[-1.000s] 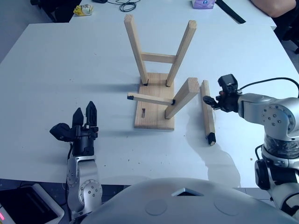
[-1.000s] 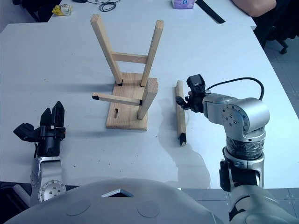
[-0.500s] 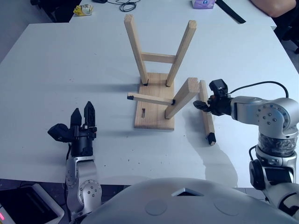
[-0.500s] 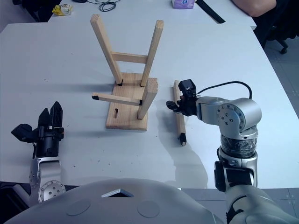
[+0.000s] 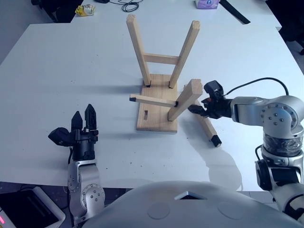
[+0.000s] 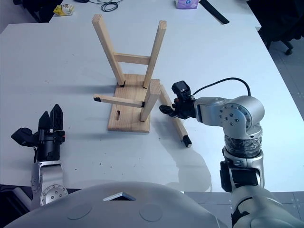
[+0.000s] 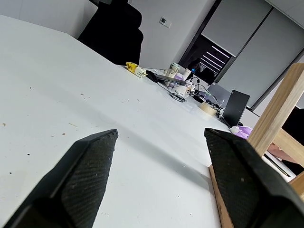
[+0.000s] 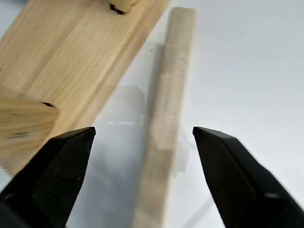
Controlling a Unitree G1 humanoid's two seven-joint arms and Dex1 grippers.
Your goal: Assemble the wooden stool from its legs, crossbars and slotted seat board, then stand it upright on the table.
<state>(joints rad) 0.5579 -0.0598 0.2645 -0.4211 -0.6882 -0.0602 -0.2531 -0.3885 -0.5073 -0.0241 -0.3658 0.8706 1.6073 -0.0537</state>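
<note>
The worktop (image 5: 71,61) is white. The seat board (image 5: 154,111) and loose leg (image 5: 207,126) are pale wood with straight grain, and the leg's end is black. The left pincer (image 5: 83,112) and right pincer (image 5: 198,106) are black, finely stippled inside. A box (image 5: 206,4) is lilac.

Seat board (image 5: 154,121): pale bare wood, clear grain, matt. Legs (image 5: 137,47), crossbars (image 5: 161,59): same light unfinished wood. Loose leg (image 8: 166,118) at right: smooth, matt, black cap (image 5: 216,141) on near end. Table (image 5: 57,71): white, smooth, faint sheen. Left gripper (image 5: 83,113), right gripper (image 8: 142,130): pads (image 7: 90,175) black, finely textured, matt.
</note>
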